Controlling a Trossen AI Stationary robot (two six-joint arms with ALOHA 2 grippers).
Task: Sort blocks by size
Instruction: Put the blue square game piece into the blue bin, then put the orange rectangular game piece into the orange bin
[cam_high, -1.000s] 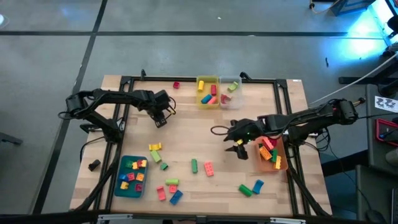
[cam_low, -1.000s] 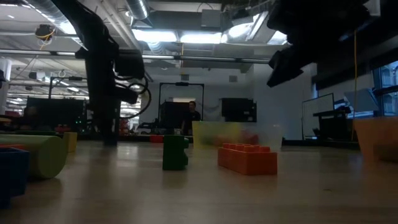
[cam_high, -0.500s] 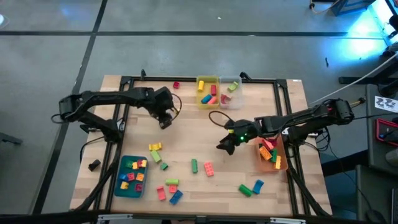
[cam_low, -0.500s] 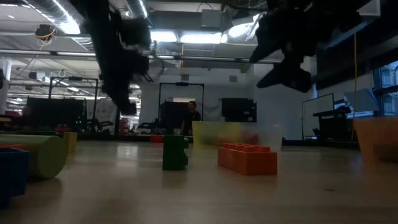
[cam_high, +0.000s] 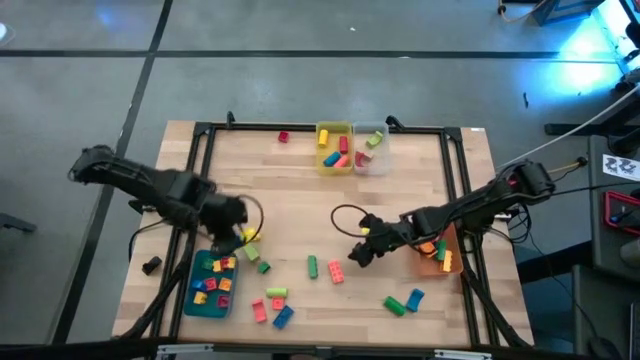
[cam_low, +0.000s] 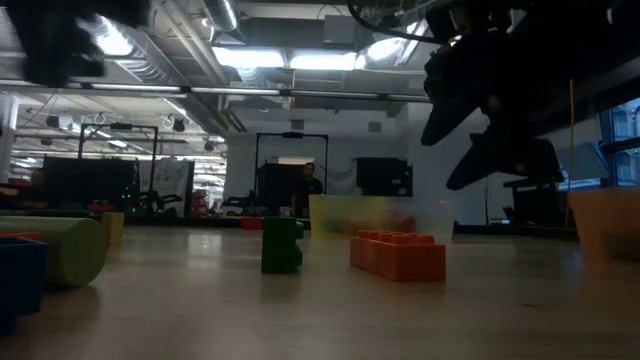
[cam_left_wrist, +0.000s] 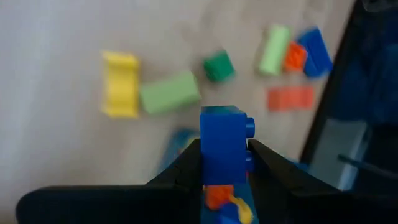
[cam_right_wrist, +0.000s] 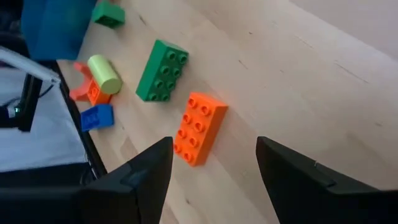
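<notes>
No readable text in any view.
Checked blocks, bins, table frame and the room behind: no labels, brands, numbers or signs legible. A white sheet with dark marks (cam_high: 622, 164) sits off the table's right edge in the high view; marks too small to read.

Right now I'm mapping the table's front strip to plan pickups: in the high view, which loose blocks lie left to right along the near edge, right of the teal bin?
Red block → blue block → green block → blue block.
</notes>
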